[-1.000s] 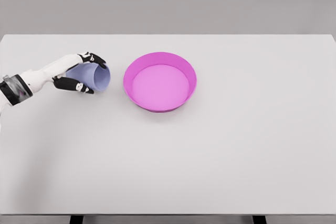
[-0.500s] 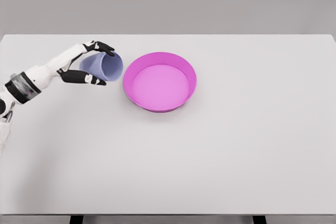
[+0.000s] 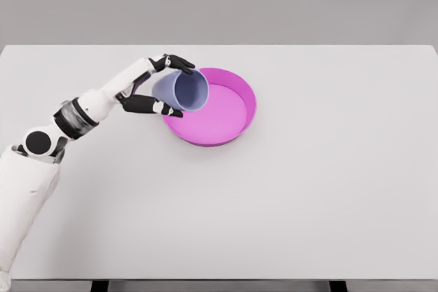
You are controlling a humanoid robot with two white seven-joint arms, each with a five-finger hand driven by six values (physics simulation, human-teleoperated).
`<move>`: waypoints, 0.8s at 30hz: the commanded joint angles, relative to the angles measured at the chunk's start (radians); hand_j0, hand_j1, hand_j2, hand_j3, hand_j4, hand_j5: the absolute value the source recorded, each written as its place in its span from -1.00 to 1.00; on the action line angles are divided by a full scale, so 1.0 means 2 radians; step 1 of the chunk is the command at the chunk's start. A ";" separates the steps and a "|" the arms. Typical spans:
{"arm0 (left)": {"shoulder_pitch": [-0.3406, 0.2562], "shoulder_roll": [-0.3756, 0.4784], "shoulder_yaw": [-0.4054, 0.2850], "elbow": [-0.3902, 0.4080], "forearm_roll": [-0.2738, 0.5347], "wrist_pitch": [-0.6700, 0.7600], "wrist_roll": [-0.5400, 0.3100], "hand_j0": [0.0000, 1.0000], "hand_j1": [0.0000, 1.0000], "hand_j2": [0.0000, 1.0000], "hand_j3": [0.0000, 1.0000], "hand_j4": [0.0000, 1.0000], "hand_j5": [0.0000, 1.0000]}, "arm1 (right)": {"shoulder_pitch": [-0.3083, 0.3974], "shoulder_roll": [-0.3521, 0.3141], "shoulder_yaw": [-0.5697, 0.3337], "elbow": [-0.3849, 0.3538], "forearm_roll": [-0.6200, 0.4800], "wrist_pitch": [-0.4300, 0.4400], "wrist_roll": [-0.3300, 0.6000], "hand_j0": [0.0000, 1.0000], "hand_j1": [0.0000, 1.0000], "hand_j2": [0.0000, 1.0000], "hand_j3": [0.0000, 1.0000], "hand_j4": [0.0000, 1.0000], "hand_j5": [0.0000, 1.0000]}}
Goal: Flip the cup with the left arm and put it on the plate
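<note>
Left hand [image 3: 156, 87]: clenched around the lavender plastic cup [image 3: 183, 91].
Cup: held tilted, mouth turned sideways, over the left rim of the round magenta plate [image 3: 233, 128].
Plate: set on the white table [image 3: 308, 196].

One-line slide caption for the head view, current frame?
Left hand holds the lilac cup tilted, mouth facing the camera, over the left rim of the pink plate on the white table.

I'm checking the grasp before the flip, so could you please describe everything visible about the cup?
The cup is pale lavender, smooth and plastic-looking, with no handle visible. It is tilted on its side, its open mouth facing the camera and to the right, showing an empty inside. The left hand grips it, fingers above and below. It is over the left rim of the pink plate.
</note>
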 commanded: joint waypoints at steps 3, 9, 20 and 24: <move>-0.002 -0.015 -0.018 0.005 0.013 0.001 0.000 0.25 0.25 0.25 0.25 0.25 0.25 | 0.000 0.000 0.000 0.000 0.000 0.000 0.000 1.00 1.00 1.00 1.00 1.00 1.00; -0.017 -0.041 -0.041 0.041 0.013 0.001 0.000 0.27 0.27 0.27 0.27 0.27 0.27 | 0.000 0.000 0.000 0.000 0.000 0.000 0.000 1.00 1.00 1.00 1.00 1.00 1.00; -0.030 -0.056 -0.064 0.077 0.046 0.001 0.000 0.32 0.32 0.32 0.32 0.32 0.32 | 0.000 0.000 0.000 0.000 0.000 0.000 0.000 1.00 1.00 1.00 1.00 1.00 1.00; -0.031 -0.074 -0.060 0.094 0.049 0.001 0.000 0.34 0.34 0.34 0.34 0.34 0.34 | 0.000 0.000 0.000 0.000 0.000 0.000 0.000 1.00 1.00 1.00 1.00 1.00 1.00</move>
